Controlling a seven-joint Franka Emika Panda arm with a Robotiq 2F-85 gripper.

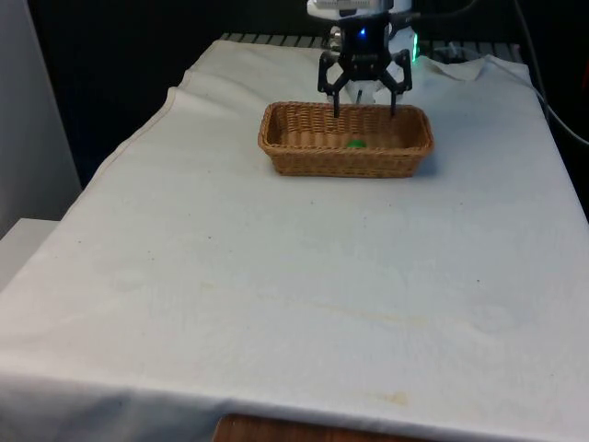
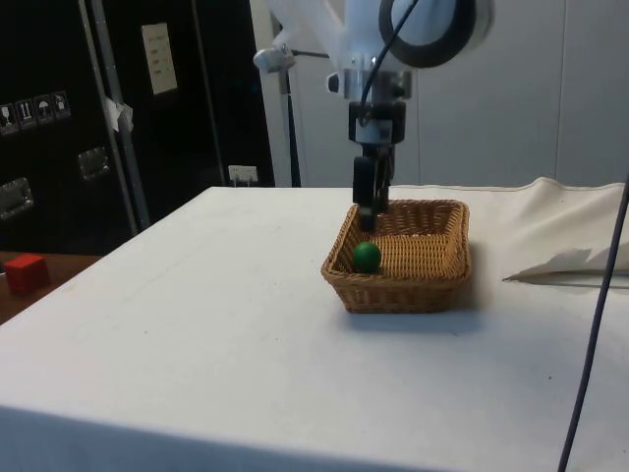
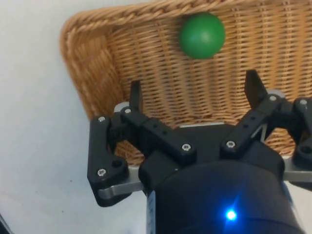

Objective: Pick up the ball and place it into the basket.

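The green ball (image 2: 367, 258) sits down inside the basket (image 2: 432, 285), on the woven floor near the wall that faces the front view's camera. It lies loose there, and nothing is touching it. The pincer (image 1: 364, 103) hangs over the basket with its two fingers spread wide apart and nothing between them. In the side view its tips point down just above the ball, about level with the rim. It looks like the ball is already where the task wants it, so the pincer is open because it has no more holding to do. The basket walls slope up all around the ball, so it should not roll away. In the wrist view the ball (image 3: 202, 35) rests close to one long wall, about midway along it. There is open air straight above the pincer, so going up looks like the safest way out. Going sideways while this low could bump a finger on the rim. The white bench (image 1: 276, 276) has lots of open room around the basket on every side.
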